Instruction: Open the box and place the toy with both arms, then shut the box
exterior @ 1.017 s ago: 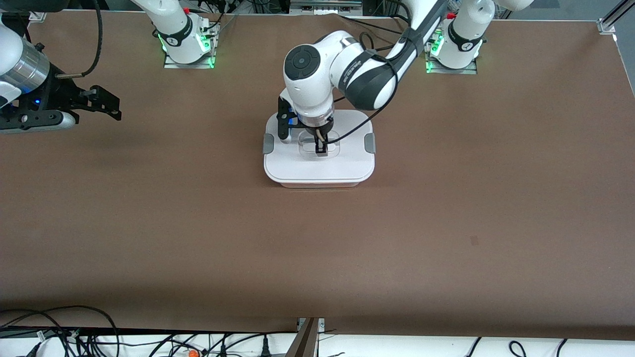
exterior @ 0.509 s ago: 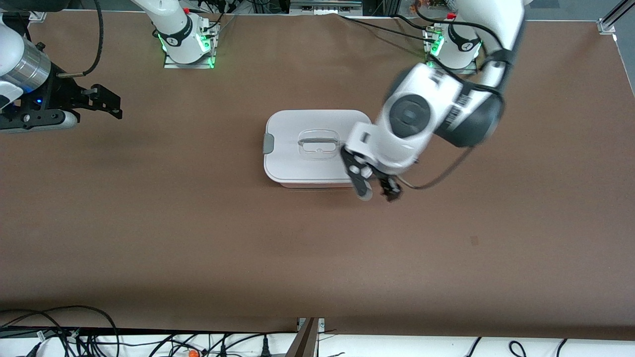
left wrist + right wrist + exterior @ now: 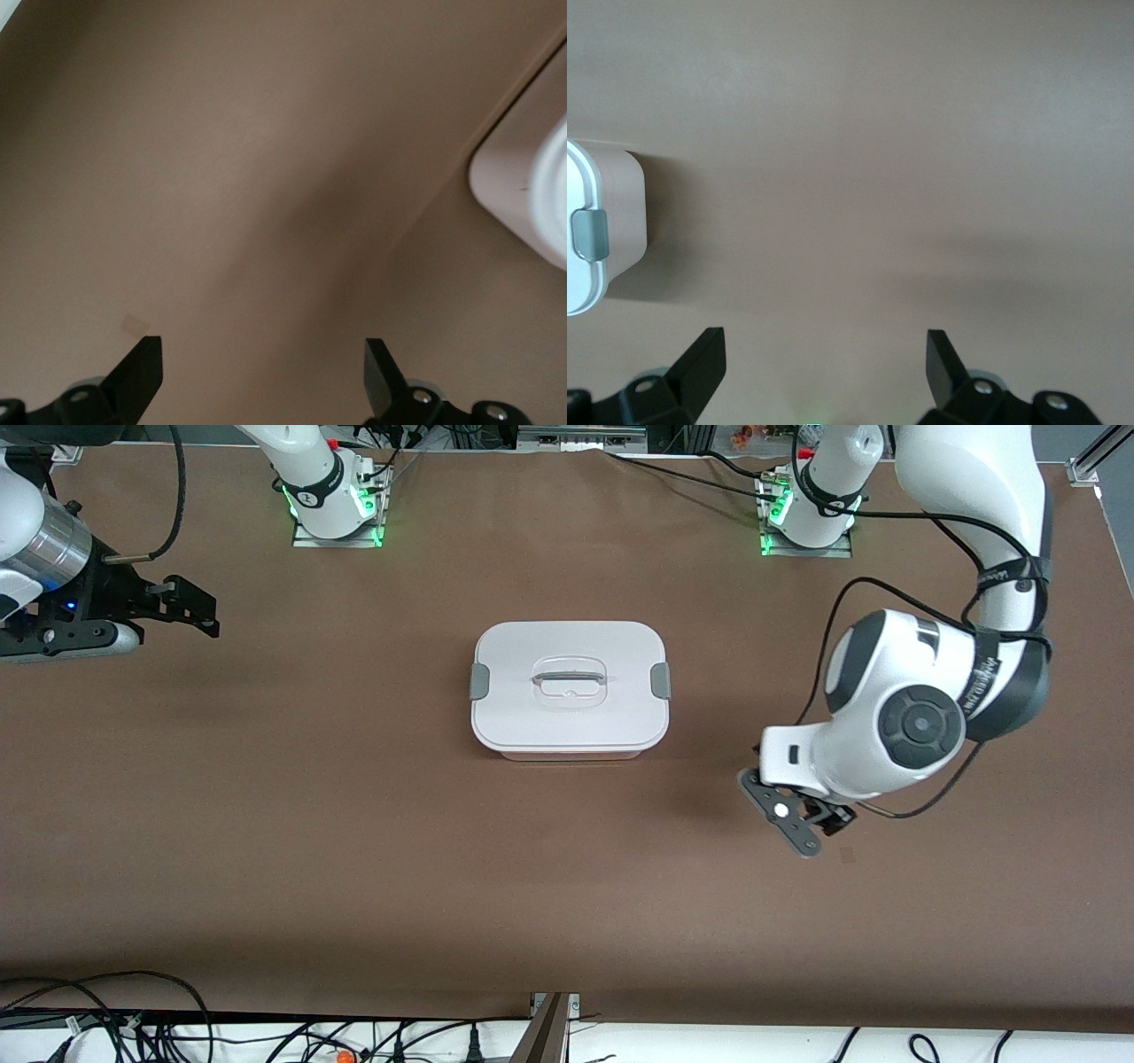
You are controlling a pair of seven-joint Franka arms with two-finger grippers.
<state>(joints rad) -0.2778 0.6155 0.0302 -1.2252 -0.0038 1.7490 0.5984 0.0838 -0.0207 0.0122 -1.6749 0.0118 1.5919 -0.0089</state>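
Note:
The box (image 3: 567, 722) stands in the middle of the table with its white lid on and both grey side clips (image 3: 660, 681) against the lid. Its clear handle (image 3: 569, 680) is free. The pink plush toy is out of view. My left gripper (image 3: 815, 828) is open and empty over bare table, off the box toward the left arm's end. A corner of the box shows in the left wrist view (image 3: 523, 177). My right gripper (image 3: 208, 613) waits open and empty over the table at the right arm's end. The right wrist view shows the box's end (image 3: 620, 221) with a clip.
The brown table (image 3: 354, 824) spreads wide around the box. The two arm bases (image 3: 332, 496) stand along the edge farthest from the front camera. Cables (image 3: 133, 1019) lie past the table's near edge.
My left gripper has left the lid's handle and swung away from the box toward the left arm's end of the table. The box and the right arm have not moved.

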